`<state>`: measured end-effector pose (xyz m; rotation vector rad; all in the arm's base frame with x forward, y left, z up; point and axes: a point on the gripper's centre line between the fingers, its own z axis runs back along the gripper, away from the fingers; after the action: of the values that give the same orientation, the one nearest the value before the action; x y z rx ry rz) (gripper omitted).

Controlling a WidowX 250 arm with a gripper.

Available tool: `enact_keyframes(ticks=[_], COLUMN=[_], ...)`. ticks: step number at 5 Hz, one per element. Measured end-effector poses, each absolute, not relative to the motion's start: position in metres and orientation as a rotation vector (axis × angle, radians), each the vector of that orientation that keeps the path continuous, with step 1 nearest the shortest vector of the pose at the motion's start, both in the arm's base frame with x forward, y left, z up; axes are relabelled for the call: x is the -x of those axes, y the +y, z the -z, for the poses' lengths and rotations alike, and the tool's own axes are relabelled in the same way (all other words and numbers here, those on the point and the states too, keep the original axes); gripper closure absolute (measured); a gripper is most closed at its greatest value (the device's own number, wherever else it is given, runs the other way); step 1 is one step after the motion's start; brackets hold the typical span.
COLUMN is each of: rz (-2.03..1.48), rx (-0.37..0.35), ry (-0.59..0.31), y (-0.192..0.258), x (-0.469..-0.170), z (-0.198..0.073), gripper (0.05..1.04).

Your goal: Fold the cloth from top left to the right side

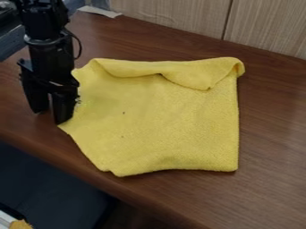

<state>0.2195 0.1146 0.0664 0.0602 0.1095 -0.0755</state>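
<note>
Cloth [161, 125] lies beside the pincer [49, 114], toward the view's right.

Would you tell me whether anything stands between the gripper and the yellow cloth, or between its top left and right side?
Nothing visible stands between the gripper and the yellow cloth. No object blocks the way to its right side; only its own turned-over flap lies along the top.

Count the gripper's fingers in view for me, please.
2. One finger is over the table, left of the yellow cloth in the picture; the other overlaps the cloth's left edge, with a gap between them.
</note>
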Motion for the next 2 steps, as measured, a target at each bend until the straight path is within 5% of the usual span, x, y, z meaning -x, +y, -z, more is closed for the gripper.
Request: enact_keyframes(ticks=[2], rz=[0.072], rx=[-0.078], ry=[0.084], y=[0.1149], x=[-0.2167], z=[-0.0765], gripper=[0.923])
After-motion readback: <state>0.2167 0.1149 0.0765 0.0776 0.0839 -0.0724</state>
